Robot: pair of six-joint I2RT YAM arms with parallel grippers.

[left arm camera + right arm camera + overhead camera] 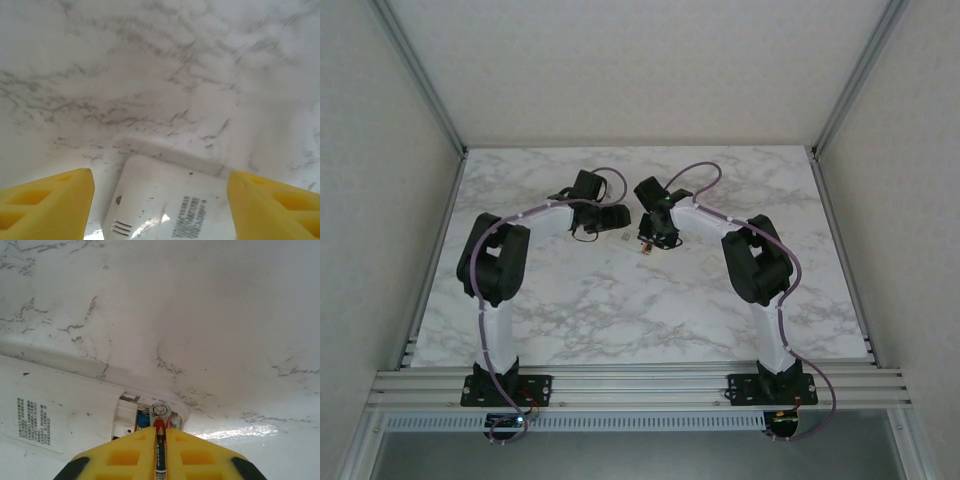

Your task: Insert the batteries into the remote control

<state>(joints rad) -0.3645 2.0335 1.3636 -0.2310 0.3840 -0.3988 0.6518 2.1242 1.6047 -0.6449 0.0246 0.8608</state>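
Observation:
The white remote lies back-up on the marble table, printed label showing. My left gripper is open, with one yellow finger on each side of the remote's end. I cannot tell whether they touch it. In the right wrist view the remote has its battery compartment uncovered. My right gripper is shut on a battery, dark with a red band and a silvery end. The battery's tip sits over the compartment's right side. From above, the left gripper and right gripper stand close together mid-table.
A small pale piece lies on the marble table just right of the right gripper. Metal frame rails and plain walls bound the table on the left, right and back.

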